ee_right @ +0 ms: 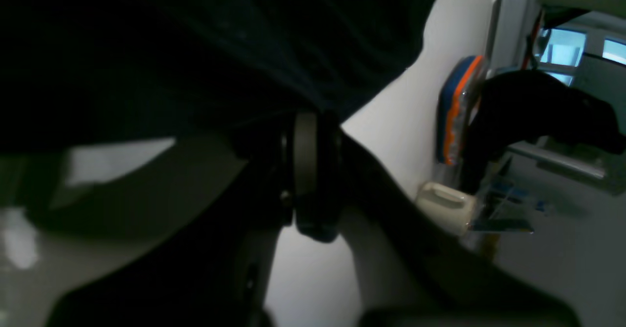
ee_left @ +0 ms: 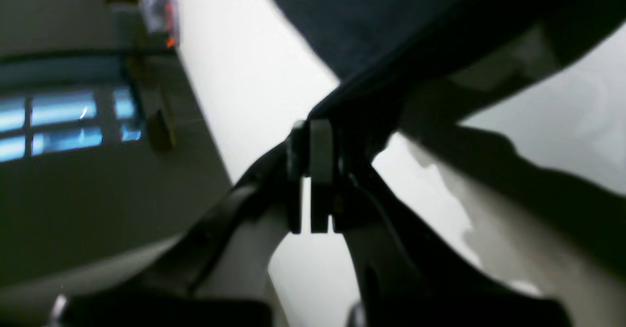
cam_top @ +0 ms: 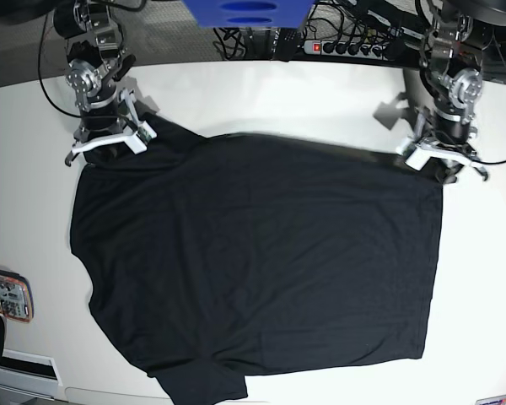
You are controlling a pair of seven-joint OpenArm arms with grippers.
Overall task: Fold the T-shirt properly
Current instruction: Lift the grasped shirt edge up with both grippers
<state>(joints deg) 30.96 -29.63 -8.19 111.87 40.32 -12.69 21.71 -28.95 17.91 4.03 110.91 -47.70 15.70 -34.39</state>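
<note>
The black T-shirt [cam_top: 253,261] is spread out with its far edge held up off the white table [cam_top: 278,93] by both grippers, one sleeve at the bottom edge. In the base view my left gripper [cam_top: 439,169] is at the shirt's upper right corner and my right gripper [cam_top: 108,154] at its upper left corner. In the left wrist view the left gripper [ee_left: 313,131] is shut, with the shirt's edge [ee_left: 352,19] pinched at its tips. In the right wrist view the right gripper [ee_right: 309,121] is shut on dark fabric [ee_right: 195,38] that drapes over its tips.
A blue and orange packet [cam_top: 4,294] lies at the table's left edge and also shows in the right wrist view [ee_right: 455,112], beside a white container [ee_right: 445,207]. A power strip [cam_top: 354,48] and cables lie behind the table. A blue object [cam_top: 244,13] is at the top.
</note>
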